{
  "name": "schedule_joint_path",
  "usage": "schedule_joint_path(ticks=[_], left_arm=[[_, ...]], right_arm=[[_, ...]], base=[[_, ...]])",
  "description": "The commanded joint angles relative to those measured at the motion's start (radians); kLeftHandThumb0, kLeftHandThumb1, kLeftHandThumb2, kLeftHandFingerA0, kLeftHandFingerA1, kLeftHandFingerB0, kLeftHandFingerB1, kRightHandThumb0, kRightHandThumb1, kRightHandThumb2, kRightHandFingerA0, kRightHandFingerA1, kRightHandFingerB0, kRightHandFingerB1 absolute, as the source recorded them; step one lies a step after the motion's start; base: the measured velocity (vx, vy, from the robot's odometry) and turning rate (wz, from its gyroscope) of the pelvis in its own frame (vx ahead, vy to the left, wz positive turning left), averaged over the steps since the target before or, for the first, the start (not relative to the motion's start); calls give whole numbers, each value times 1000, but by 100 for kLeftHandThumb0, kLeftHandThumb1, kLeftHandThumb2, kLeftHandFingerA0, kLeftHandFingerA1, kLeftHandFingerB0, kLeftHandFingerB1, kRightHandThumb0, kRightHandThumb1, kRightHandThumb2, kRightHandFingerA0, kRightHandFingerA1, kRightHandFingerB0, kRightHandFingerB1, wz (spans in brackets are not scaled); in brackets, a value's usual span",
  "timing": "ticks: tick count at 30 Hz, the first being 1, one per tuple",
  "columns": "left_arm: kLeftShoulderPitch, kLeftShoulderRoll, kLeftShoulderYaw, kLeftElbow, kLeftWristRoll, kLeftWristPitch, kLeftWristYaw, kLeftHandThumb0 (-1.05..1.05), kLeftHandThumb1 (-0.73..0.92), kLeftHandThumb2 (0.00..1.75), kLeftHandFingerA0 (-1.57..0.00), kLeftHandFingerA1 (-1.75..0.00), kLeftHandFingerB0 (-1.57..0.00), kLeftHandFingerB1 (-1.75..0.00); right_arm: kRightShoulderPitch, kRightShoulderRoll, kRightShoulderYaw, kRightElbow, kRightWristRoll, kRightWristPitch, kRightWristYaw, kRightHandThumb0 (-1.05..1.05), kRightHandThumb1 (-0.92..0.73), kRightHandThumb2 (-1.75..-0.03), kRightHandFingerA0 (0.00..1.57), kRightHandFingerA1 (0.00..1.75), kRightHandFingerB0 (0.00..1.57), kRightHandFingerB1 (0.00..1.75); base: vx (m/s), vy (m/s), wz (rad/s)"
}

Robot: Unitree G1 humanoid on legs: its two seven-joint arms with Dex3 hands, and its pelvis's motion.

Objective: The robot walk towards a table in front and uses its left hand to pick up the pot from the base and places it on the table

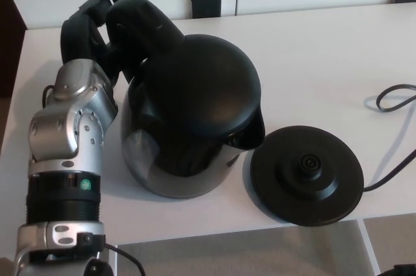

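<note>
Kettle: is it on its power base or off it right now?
Off. The kettle is beside the power base, whose centre connector is bare; the left hand grips the kettle's handle.

No legible text (green dot (84, 183) possibly marked).

Pot (192, 117): glossy black, lid closed, upright, handle enclosed by my left fingers (84, 26). Base (307, 175): flat black disc, unoccupied, on the tabletop (325, 55), beyond the pot from my fingers.
</note>
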Motion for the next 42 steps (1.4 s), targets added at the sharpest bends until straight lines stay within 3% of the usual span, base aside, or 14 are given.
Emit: schedule_joint_path(ticks=[1,4,12,13,14,15,20,21,22,25,26,36,42], left_arm=[[1,23,-11,8,23,-81,-28,-9,74,78,-79,-172,-62,-124],[10,29,-24,23,33,-94,-39,-4,80,69,-86,-162,-65,-122],[26,45,-52,71,48,-141,-73,-8,81,69,-84,-155,-62,-105],[26,52,-63,79,60,-148,-74,-8,79,64,-81,-128,-72,-72],[25,59,-73,85,73,-149,-71,-8,79,64,-81,-128,-72,-72],[24,66,-84,91,86,-151,-69,-13,78,63,-94,-88,-64,-48],[21,80,-103,105,100,-161,-67,-13,78,63,-94,-88,-64,-48],[38,126,-146,74,118,-128,-132,-30,54,60,0,-14,0,-20],[65,195,-211,27,145,-79,-229,-30,54,60,0,-14,0,-20],[69,207,-225,21,131,-77,-227,-30,54,60,0,-14,0,-20],[77,238,-243,18,146,-93,-247,-54,34,65,0,-1,0,-3],[98,371,-252,15,128,-65,-362,-45,31,63,0,-3,0,-5],[86,415,-256,-2,119,-21,-435,-51,34,64,0,0,0,0]], right_arm=[[-1,-21,3,-7,-10,6,4,-88,-53,-57,81,59,69,50],[-2,-21,3,-9,-10,14,3,-89,-52,-57,81,59,71,51],[-12,-26,0,-10,-8,3,6,-90,-53,-57,81,60,72,52],[-14,-26,0,-11,-7,4,8,-90,-53,-57,82,60,72,52],[-15,-27,-1,-13,-5,3,10,-90,-53,-57,82,60,72,52],[-17,-28,-1,-15,-5,4,11,-90,-53,-57,83,61,72,52],[-20,-30,-1,-19,-6,5,13,-90,-53,-57,83,61,72,52],[-24,-30,-2,-19,-4,11,16,-90,-52,-57,81,60,72,52],[-29,-31,-4,-19,-3,19,20,-90,-52,-57,81,60,72,52],[-29,-31,-4,-19,-3,19,21,-90,-52,-57,81,60,72,52],[-29,-31,-5,-20,-2,20,22,-89,-52,-57,79,60,72,52],[-26,-31,-12,-25,4,24,28,-89,-52,-57,79,59,73,51],[-23,-34,-20,-25,10,19,30,-89,-52,-57,80,59,73,51]], base=[[0,0,0],[0,0,0],[0,0,0],[0,0,0],[0,0,0],[0,0,0],[0,0,0],[0,0,0],[0,0,0],[0,0,0],[0,0,0],[0,0,0],[0,0,0]])
